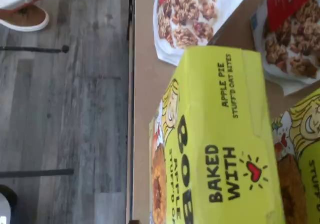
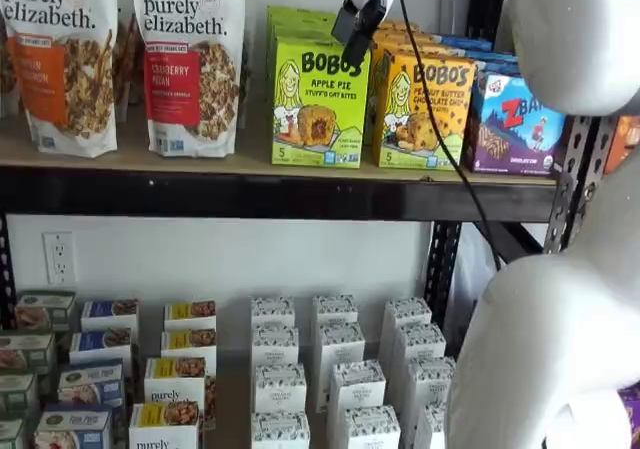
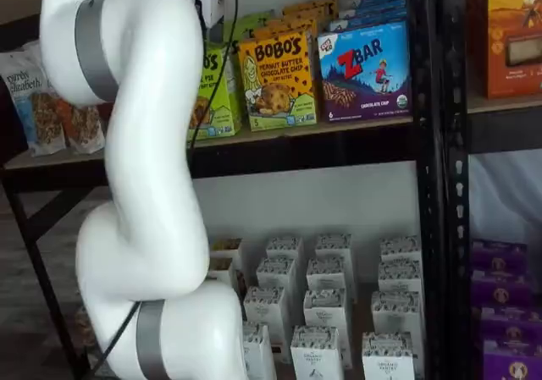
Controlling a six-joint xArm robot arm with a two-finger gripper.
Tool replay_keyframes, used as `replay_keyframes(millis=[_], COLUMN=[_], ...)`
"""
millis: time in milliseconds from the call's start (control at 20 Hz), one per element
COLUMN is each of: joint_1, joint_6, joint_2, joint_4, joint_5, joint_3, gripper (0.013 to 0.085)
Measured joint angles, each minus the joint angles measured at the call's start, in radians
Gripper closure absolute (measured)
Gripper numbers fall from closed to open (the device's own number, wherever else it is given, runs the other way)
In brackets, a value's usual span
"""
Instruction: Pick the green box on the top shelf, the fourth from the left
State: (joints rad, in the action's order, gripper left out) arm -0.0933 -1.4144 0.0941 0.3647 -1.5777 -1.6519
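At the top shelf (image 2: 250, 159) front edge, the green box (image 2: 318, 109) looks light, stiff; take its side panels; gripper (image 2: 358, 31) spread above

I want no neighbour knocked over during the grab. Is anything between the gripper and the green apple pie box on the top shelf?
Nothing visible is. In a shelf view the gripper hangs just above the green box, which stands at the front of the top shelf. The yellow-orange box stands close beside it, not in the path.
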Motion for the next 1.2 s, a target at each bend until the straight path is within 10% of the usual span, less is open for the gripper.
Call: replay_keyframes(millis=[1200], joint_1=[-0.054], joint_6=[0.028], joint_2=[-0.005], joint_4=[-0.106], joint_5=[0.012], joint_3=[0.033], gripper=[0.017])
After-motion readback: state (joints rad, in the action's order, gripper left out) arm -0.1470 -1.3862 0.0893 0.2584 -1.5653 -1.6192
